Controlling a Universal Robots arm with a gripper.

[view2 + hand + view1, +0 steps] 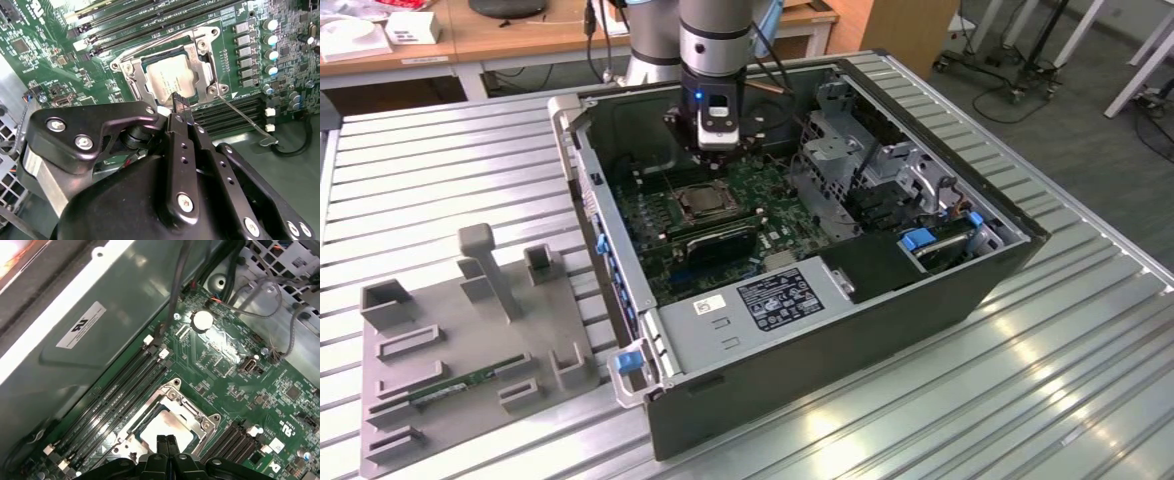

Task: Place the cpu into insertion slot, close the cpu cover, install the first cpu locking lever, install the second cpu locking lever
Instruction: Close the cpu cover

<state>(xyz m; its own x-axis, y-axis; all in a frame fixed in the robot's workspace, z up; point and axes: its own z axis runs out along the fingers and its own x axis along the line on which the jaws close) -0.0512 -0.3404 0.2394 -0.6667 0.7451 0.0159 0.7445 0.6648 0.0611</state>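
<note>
Hovering with pressed-together gripper [166,441] over the cpu [702,202], seated under the lowered cpu cover [206,67], just above centre of the exterior view.

Silver cpu [167,80] flat in insertion slot [159,56]; cpu cover [204,62] down.

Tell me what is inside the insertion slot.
The cpu lies in the insertion slot, its pale face showing through the cutout of the cpu cover. The shut gripper hides one edge of it, and the socket floor beneath the chip is covered.
</note>
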